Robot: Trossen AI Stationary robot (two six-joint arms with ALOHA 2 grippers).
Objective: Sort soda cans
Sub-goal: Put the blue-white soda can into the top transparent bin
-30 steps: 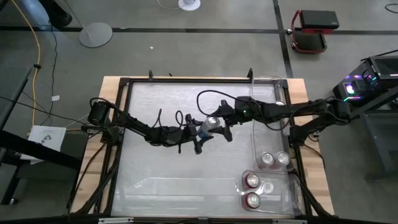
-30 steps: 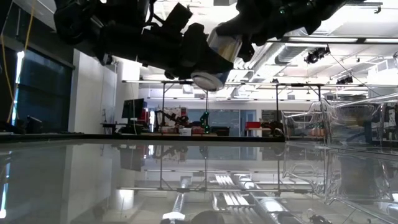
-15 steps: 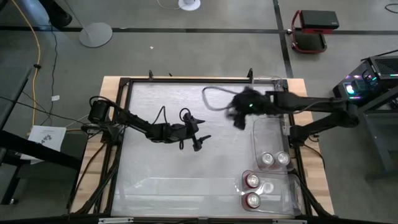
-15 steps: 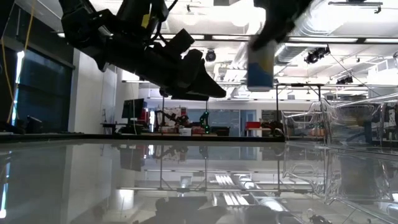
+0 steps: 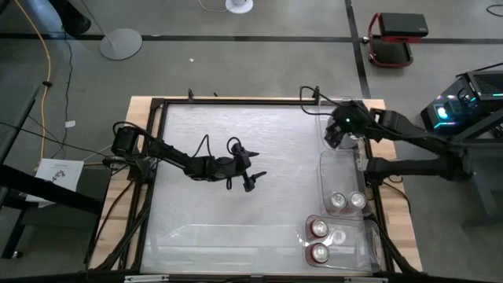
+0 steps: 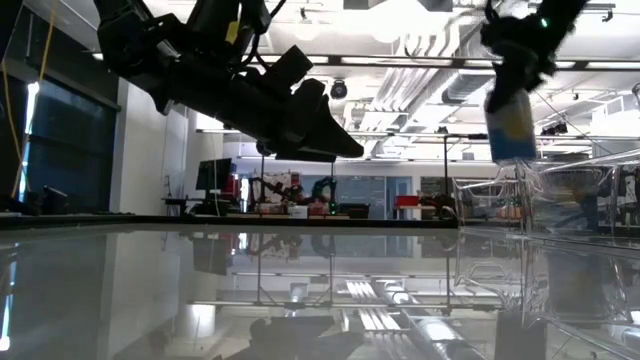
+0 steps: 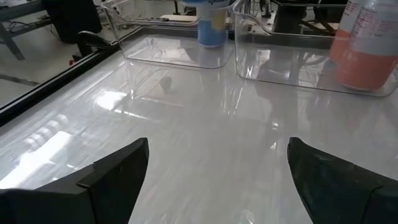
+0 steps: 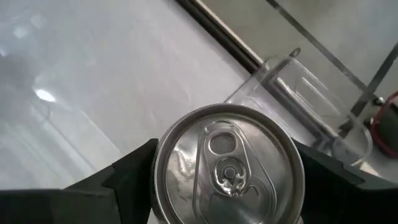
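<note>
High view, two silver cans point(image 5: 346, 201), two red cans point(image 5: 319, 240) binned, right tool point(image 5: 339, 132) gripping fifth can point(image 8: 229, 165), left tool point(image 5: 253, 179) open

A robotics lab: open ceiling ducts point(image 6: 470, 90), workbenches point(image 6: 290, 208) behind, bare concrete floor point(image 5: 259, 67).

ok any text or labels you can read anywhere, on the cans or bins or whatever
None can be read for certain.
Held soda can in the right gripper: blue and yellow print on its side, too blurred to read.
Bottle with orange liquid: label print too small to read.
Paper sheet on the floor: print too small.
Cans in the clear bins: only tops show, no text.
</note>
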